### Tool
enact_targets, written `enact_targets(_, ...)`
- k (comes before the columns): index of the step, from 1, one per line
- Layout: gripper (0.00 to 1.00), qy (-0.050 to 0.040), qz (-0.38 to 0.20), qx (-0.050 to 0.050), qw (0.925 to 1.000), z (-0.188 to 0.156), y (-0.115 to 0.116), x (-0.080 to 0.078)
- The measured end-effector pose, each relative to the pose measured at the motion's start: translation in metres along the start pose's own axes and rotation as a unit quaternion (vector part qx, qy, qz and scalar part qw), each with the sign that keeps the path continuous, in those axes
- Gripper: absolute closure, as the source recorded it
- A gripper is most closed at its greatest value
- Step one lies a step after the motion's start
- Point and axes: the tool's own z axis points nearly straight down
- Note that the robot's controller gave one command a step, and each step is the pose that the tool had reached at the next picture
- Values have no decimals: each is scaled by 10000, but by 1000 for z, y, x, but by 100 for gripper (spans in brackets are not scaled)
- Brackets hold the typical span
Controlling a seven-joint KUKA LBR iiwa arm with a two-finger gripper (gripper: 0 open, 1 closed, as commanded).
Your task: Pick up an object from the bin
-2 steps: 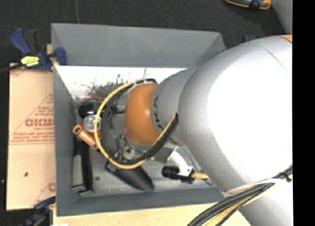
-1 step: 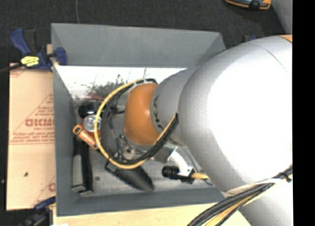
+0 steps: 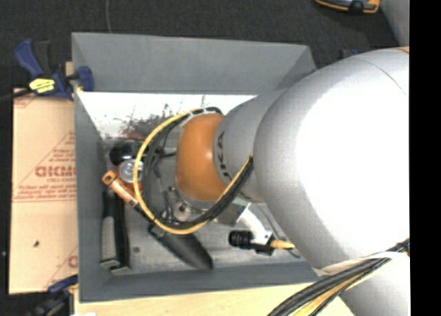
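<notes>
Dark lettering on the arm's (image 3: 331, 170) wrist, beside the orange cover (image 3: 198, 156), is cut off and unreadable. The end effector (image 3: 173, 213) hangs low at the middle of the bin (image 3: 186, 74); whether it is wide or narrow cannot be told. A black wedge-shaped piece (image 3: 185, 249) lies just beside it toward the front wall, and a copper tube (image 3: 121, 188) lies toward the left wall.

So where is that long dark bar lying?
In the camera view, the dark bar lies along the bin's left wall, just below a small copper-coloured piece.

Grey arm (image 3: 331, 170) reaching down from right, orange wrist cover (image 3: 200, 156), looped yellow cable (image 3: 140, 170)
</notes>
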Motion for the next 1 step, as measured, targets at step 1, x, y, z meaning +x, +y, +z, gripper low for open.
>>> enact_targets(1,100,1,1,1,10000,-7,0,-1)
